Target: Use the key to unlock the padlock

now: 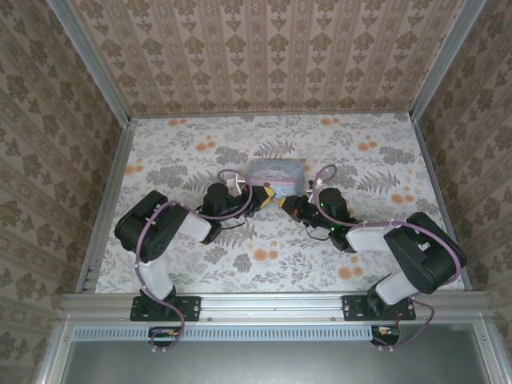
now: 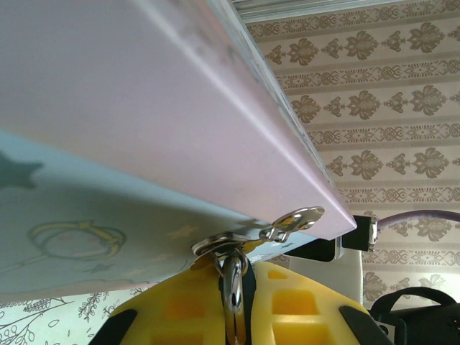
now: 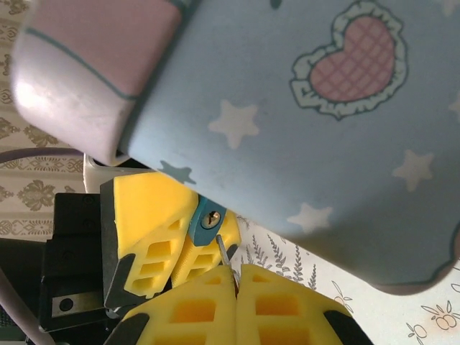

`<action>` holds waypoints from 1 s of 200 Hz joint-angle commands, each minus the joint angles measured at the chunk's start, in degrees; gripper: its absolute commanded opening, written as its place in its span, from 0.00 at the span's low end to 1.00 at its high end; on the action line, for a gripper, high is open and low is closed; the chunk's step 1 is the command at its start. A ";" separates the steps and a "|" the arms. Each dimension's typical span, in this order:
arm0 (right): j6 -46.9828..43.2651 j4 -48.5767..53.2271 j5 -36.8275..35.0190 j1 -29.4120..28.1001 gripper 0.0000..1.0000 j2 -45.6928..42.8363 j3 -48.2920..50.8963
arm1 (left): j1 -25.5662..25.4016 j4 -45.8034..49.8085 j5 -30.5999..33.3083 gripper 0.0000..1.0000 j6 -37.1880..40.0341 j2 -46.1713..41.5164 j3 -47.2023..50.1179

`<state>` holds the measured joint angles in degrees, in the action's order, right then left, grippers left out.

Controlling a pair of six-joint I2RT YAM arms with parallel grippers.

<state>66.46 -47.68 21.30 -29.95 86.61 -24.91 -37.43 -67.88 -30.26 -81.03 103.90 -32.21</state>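
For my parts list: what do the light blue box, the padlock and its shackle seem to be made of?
The light blue box looks like printed sheet metal: smooth, soft sheen. The padlock is matte blue, perhaps coated metal or plastic, with a brassy keyhole. Its shackle is bright polished metal, mirror-like.
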 commanded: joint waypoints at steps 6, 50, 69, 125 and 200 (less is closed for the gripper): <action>0.43 -1.10 -0.97 -0.28 0.00 1.37 -2.06 | -0.25 -5.34 -1.64 0.00 0.76 0.17 -0.04; 0.53 -1.11 -1.06 -0.28 0.00 2.04 -2.95 | -0.36 -5.35 -1.67 0.00 0.88 -0.01 -0.01; 0.57 -1.01 -1.06 -0.21 0.00 1.90 -3.13 | -0.36 -5.34 -1.69 0.00 1.12 0.10 0.17; 0.10 0.26 -0.81 -0.11 0.00 0.89 -2.71 | -0.36 -5.50 -1.41 0.00 1.43 0.54 0.55; -0.27 2.55 -1.25 0.16 0.00 -1.49 1.16 | -0.19 -5.46 -1.43 0.00 1.41 0.43 0.39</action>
<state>66.43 -46.48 21.10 -29.93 87.33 -25.02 -37.52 -69.36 -30.50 -81.01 104.12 -31.88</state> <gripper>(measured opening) 0.067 0.090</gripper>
